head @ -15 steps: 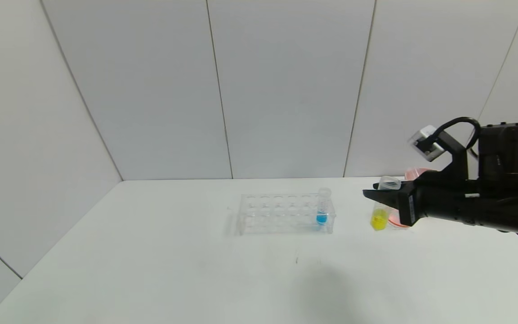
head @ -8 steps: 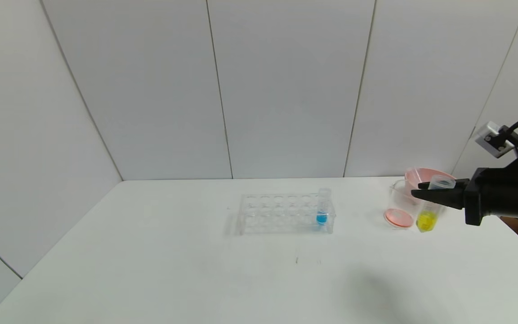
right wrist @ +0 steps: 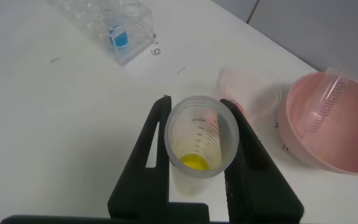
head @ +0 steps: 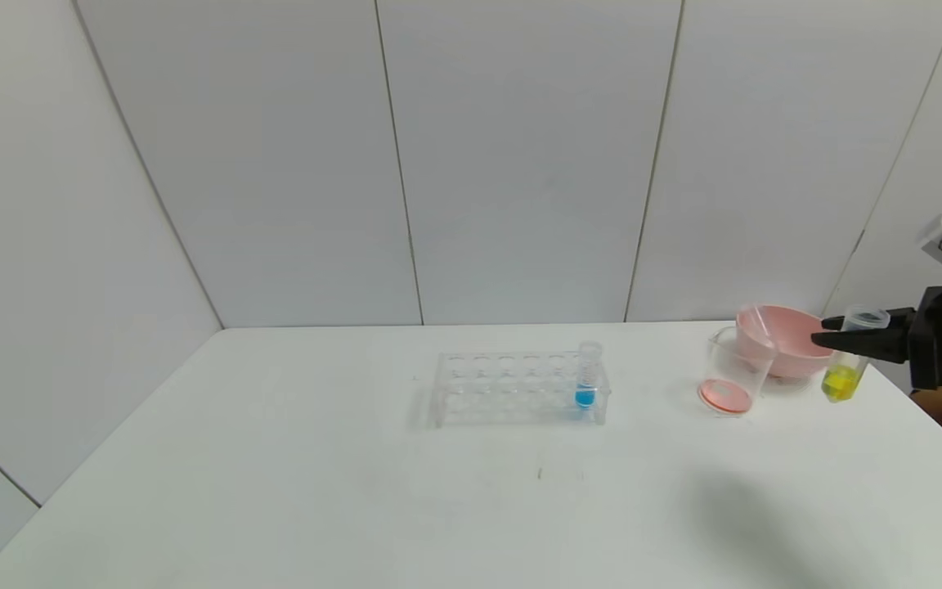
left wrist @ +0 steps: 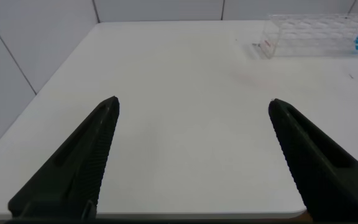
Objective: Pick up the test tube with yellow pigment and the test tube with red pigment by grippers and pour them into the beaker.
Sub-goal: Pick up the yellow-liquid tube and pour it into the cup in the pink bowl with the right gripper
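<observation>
Yellow liquid is sitting at the bottom of the small clear test tube (head: 845,358) we are pinching upright in our right gripper (head: 851,342). Red liquid is lying in the clear beaker (head: 734,375), with an empty tube leaning in the pink bowl (head: 790,343) behind it. Blue liquid is staying in the tube (head: 588,377) in the clear rack (head: 512,388). Our right gripper has been moving right, past the beaker. Our left gripper (left wrist: 191,155) is hanging spread open over the white table (head: 356,491).
</observation>
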